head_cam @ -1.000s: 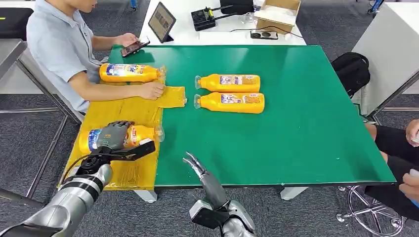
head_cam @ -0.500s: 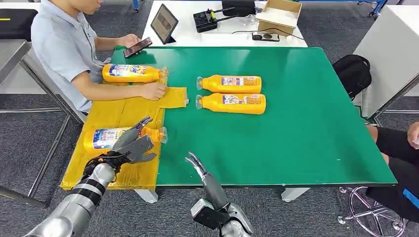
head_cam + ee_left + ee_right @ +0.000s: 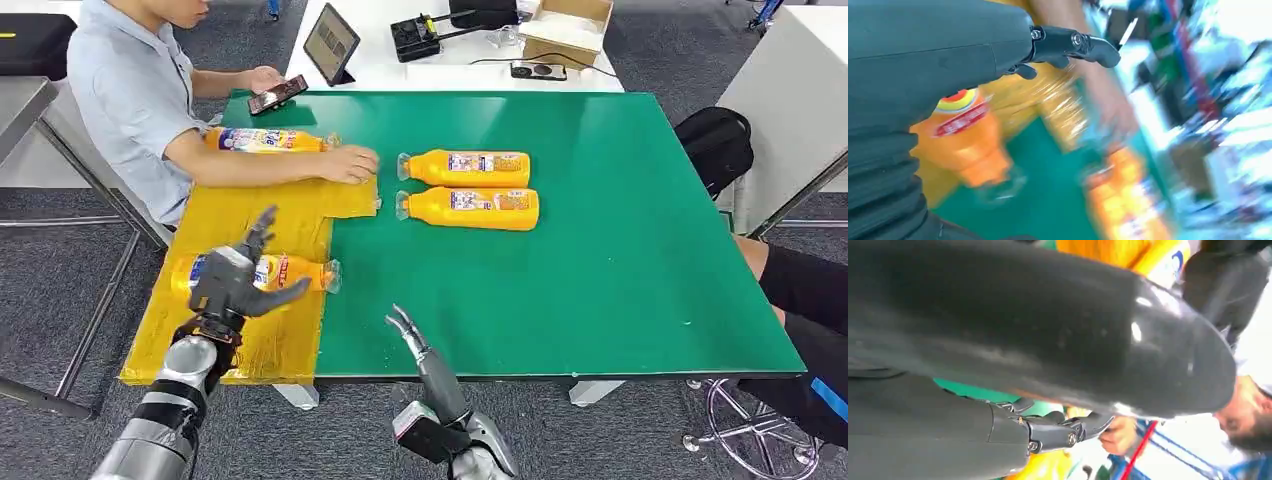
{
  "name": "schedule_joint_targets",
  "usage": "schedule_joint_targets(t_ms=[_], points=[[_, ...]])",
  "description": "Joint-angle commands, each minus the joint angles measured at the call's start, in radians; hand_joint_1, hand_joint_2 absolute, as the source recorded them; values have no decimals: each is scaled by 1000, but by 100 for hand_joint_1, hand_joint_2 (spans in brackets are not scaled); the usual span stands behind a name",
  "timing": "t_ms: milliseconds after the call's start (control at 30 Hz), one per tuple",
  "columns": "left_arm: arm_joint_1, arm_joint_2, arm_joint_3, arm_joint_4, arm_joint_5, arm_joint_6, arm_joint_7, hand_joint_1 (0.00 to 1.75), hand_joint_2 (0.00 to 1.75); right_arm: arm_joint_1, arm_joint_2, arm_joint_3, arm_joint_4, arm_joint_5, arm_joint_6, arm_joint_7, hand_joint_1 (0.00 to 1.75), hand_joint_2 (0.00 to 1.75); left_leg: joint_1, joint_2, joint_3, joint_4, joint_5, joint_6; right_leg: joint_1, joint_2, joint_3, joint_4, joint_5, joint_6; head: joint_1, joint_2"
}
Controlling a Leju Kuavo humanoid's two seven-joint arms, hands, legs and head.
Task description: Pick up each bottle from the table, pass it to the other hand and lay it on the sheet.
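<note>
Nearest, at the near edge of the green table (image 3: 620, 300), the right hand (image 3: 407, 330) is being held low with fingers loosely apart, gripping nothing. Just left, the left hand (image 3: 232, 280) is being lifted with fingers spread over the bottle (image 3: 295, 272) now lying on the yellow sheet (image 3: 250, 220) (half a second ago, the hand sat lower). Farther in, two bottles (image 3: 468, 188) are waiting mid-table; one must be fetched next by the right hand. A person's hand (image 3: 350, 163) is being rested on the sheet's far corner.
</note>
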Motion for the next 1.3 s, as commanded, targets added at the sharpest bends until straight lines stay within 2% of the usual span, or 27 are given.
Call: schedule_joint_targets(t_ms=[33,133,200,267,333,467,600,700,733,900,1067,1300], points=[[174,-69,160,-326,205,154,-35,0,175,24,-68,63,-311,-68,-81,-34,0,175,-1,3,2,0,-2,2,0,1,1,0,-1,-2,0,0],[318,-31,318,-453,256,166,-90,0,175,-21,-12,76,-326,-54,-105,-34,0,175,-1,11,3,0,-3,1,0,10,-1,0,0,-2,0,0],[347,-37,422,-463,249,130,-116,0,175,-56,8,86,-325,-61,-131,-34,0,175,0,17,4,-1,-5,0,0,15,-2,1,0,-3,0,0],[347,-37,422,-463,249,130,-116,0,175,-56,8,86,-325,-61,-131,-34,0,175,0,19,5,-1,-5,-1,1,17,-2,2,0,-4,0,0],[323,-52,425,-445,229,129,-116,0,175,-51,-1,81,-343,-62,-139,-34,0,175,2,10,1,0,-3,-1,2,9,-4,1,-1,-3,0,0],[264,-57,456,-394,153,180,-137,0,175,-46,-32,53,-434,-85,-162,-34,0,175,2,4,1,0,-2,0,3,3,-2,1,-3,-5,0,0],[191,-69,462,-395,164,145,-134,0,175,17,-21,-65,-528,-21,-67,-27,0,175,3,1,-1,0,-1,0,3,0,-3,1,-2,-4,0,0],[147,-113,430,-404,245,117,-105,0,175,52,-14,-101,-546,114,-116,-34,0,175,2,0,-1,0,-1,-1,3,-1,-3,1,-1,-6,0,0],[150,-116,419,-412,249,123,-106,0,175,53,-17,-102,-546,118,-119,-34,0,175,3,-3,1,0,-1,0,3,-4,0,0,-2,-7,0,0],[183,-110,404,-438,265,115,-115,0,175,47,-19,-107,-534,100,-136,-34,0,175,2,5,1,0,-2,0,3,3,-1,0,0,-6,0,0],[225,-113,385,-466,280,91,-113,0,175,42,-30,-109,-544,70,-176,-34,0,175,2,5,2,-1,-2,0,3,3,-1,0,-1,-6,0,0],[275,-116,368,-442,287,90,-103,0,175,0,-32,-86,-460,6,-189,-34,0,175,2,7,3,-1,-2,0,3,5,-1,-1,0,-6,0,0]])
